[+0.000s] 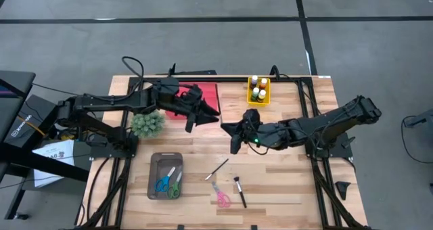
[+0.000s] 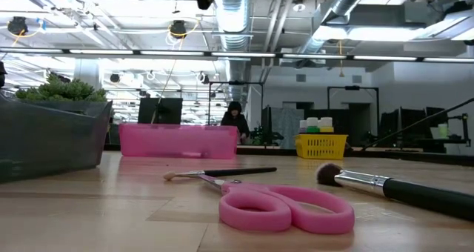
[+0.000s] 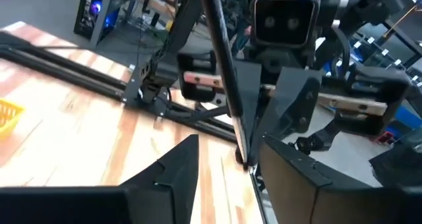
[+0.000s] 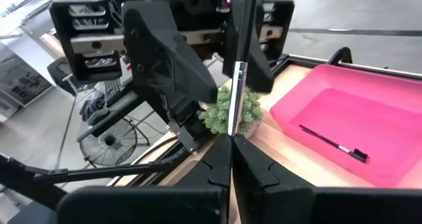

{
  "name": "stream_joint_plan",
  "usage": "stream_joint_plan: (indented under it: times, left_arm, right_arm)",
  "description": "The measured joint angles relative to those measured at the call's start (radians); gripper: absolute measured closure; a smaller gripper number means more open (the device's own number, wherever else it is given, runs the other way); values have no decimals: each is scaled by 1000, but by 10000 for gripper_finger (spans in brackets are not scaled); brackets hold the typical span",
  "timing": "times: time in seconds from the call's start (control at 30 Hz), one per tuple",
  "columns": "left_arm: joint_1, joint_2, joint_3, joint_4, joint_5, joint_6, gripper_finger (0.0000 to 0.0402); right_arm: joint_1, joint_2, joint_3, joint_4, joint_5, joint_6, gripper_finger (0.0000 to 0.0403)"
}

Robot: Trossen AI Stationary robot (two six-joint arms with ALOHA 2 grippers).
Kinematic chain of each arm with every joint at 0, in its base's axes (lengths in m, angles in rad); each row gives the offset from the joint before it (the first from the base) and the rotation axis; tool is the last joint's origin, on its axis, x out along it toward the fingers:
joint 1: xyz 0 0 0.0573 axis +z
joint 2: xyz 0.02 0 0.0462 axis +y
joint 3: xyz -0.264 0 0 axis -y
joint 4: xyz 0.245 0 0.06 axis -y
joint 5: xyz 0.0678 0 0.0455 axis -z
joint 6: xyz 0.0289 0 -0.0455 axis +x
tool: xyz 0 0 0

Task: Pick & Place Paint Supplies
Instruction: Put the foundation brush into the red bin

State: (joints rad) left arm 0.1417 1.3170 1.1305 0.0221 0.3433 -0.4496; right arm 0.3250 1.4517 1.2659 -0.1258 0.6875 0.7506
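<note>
The right gripper has its jaws pressed together on a thin paintbrush, which stands up between the fingertips like a stiff dark rod with a metal ferrule midway. Facing it over the middle of the desk, the left gripper holds its jaws spread, one finger on either side of the same brush shaft, near it; whether they touch it cannot be told. This looks like a hand-over between the arms.

The brush should handle as light, rigid and slim, with a smooth handle that could pivot or slip in a narrow pinch; the best hold is probably on the handle near the ferrule, away from the soft bristles.

Just beyond the left gripper sits the pink tray, with another dark brush already lying in it, and the fuzzy green plant stands beside it. Further out, a yellow basket holds small paint bottles, and two more brushes lie flat on the desk near pink scissors.
</note>
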Motion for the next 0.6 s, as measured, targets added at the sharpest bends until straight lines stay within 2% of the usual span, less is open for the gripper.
stream_joint_plan:
  times: [0.3, 0.47, 0.6]
  left_arm:
    - [0, 0, 0, 92, -4, -37, 238]
    - [0, 0, 0, 102, -4, -50, 260]
    - [0, 0, 0, 101, -17, -53, 293]
  right_arm:
    - [-32, 0, 0, 2, -43, -15, 403]
    - [-46, 0, 0, 2, -65, -22, 403]
    - [-46, 0, 0, 2, -66, -29, 403]
